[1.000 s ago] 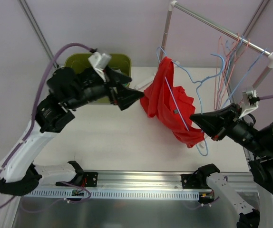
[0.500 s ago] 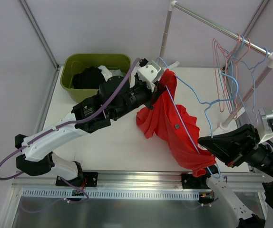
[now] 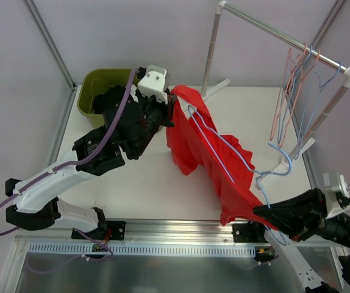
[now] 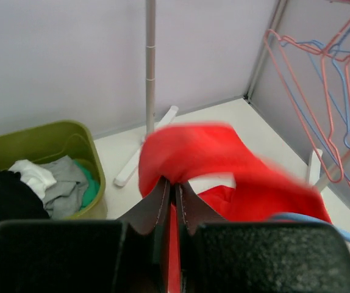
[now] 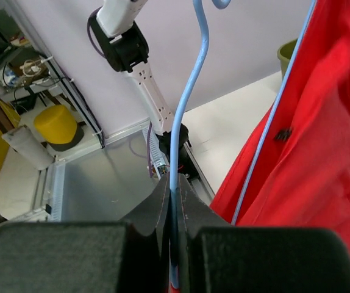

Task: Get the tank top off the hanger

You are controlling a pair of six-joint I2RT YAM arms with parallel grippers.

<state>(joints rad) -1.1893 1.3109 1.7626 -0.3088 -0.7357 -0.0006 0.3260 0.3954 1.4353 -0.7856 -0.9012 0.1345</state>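
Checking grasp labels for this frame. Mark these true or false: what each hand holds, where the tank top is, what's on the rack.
1. The left hand is shut on the red tank top. True.
2. The right hand is open, clear of the hanger. False: it is shut on the blue hanger wire.
3. The tank top lies in the bin. False: it spans from the left hand to the hanger, outside the bin, which holds other clothes.
4. Other hangers hang on the rack. True.
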